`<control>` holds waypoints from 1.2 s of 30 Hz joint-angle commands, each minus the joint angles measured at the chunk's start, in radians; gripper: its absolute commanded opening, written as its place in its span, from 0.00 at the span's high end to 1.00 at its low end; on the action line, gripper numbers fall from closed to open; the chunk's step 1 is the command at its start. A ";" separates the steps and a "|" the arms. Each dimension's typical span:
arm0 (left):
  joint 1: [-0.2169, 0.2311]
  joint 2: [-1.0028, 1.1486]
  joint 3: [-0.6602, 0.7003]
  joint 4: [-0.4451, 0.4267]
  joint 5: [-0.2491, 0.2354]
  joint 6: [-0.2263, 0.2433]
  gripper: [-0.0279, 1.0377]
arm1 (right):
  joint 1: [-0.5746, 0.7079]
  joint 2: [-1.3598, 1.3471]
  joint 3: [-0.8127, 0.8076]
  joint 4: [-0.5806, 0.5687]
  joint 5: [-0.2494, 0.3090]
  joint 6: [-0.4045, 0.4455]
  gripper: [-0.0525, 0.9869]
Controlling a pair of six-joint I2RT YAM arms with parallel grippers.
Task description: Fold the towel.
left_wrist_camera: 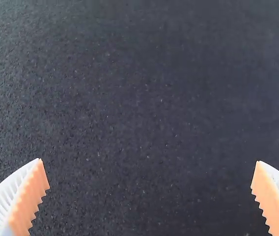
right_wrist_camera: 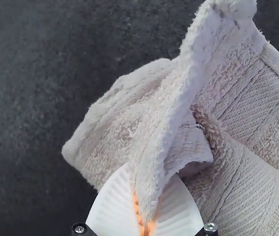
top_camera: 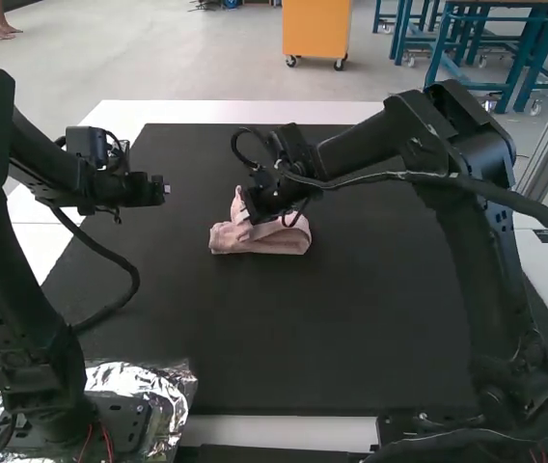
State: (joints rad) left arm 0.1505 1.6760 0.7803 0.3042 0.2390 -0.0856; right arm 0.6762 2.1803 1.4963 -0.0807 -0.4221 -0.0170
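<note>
The pink towel (top_camera: 260, 238) lies bunched on the dark mat, left of the mat's middle, with one part raised at its left side. My right gripper (top_camera: 245, 216) is over the towel. In the right wrist view that gripper (right_wrist_camera: 144, 223) is shut on a raised edge of the towel (right_wrist_camera: 237, 98), the cloth pinched between its pads and the rest lying in loose folds around. My left gripper (top_camera: 166, 189) is above the mat, left of the towel and apart from it. In the left wrist view the gripper (left_wrist_camera: 150, 184) stands wide open, with only mat between its fingers.
The black mat (top_camera: 351, 347) covers most of the white table (top_camera: 245, 112). Crumpled foil (top_camera: 173, 386) lies around the left arm's base. The right arm reaches across the mat's upper right part.
</note>
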 commanded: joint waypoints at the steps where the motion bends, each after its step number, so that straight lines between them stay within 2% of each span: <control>1: 0.003 -0.013 -0.001 0.009 -0.003 -0.011 0.06 | 0.039 0.012 0.048 -0.013 -0.004 0.012 0.97; 2: 0.001 -0.012 0.000 0.009 -0.003 -0.011 0.06 | 0.048 0.015 0.056 -0.024 -0.004 0.011 0.91; 5: 0.000 -0.012 -0.001 0.009 -0.003 -0.013 0.06 | 0.060 0.010 0.062 -0.048 -0.004 0.000 0.49; 6: 0.000 -0.013 0.000 0.009 -0.003 -0.013 0.06 | 0.063 0.007 0.065 -0.053 -0.006 -0.005 0.38; 9: -0.002 -0.013 0.002 0.010 -0.003 -0.020 0.06 | 0.059 -0.031 0.073 -0.090 -0.012 -0.029 0.19; 10: -0.002 -0.013 0.004 0.010 -0.004 -0.023 0.06 | 0.054 -0.050 0.073 -0.088 -0.010 -0.031 0.18; 13: -0.002 -0.013 0.005 0.010 -0.004 -0.025 0.06 | 0.034 -0.108 0.056 -0.073 -0.009 -0.023 0.21; 14: -0.002 -0.012 0.005 0.010 -0.004 -0.025 0.06 | 0.022 -0.122 0.045 -0.060 -0.014 -0.020 0.30; 16: -0.002 -0.012 0.005 0.010 -0.004 -0.026 0.06 | -0.003 -0.142 0.018 -0.034 -0.066 -0.003 0.50; 17: -0.003 -0.013 0.005 0.010 -0.004 -0.026 0.06 | -0.017 -0.149 0.005 -0.025 -0.096 0.005 0.68; 18: -0.003 -0.012 0.005 0.010 -0.006 -0.026 0.06 | -0.027 -0.155 -0.011 -0.001 -0.096 0.005 0.90; 19: -0.002 -0.012 0.005 0.010 -0.007 -0.026 0.06 | -0.038 -0.160 -0.033 0.025 -0.093 0.014 0.97; 26: -0.003 -0.012 0.005 0.013 -0.012 -0.032 0.06 | -0.067 -0.137 -0.123 0.144 -0.093 0.037 0.97; 36: -0.002 -0.002 0.005 0.035 -0.012 -0.039 0.06 | -0.060 -0.010 -0.113 0.208 -0.101 0.040 0.97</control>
State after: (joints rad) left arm 0.1501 1.6760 0.7807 0.3275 0.2348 -0.1143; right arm 0.6098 2.1578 1.3628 0.1184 -0.5026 0.0120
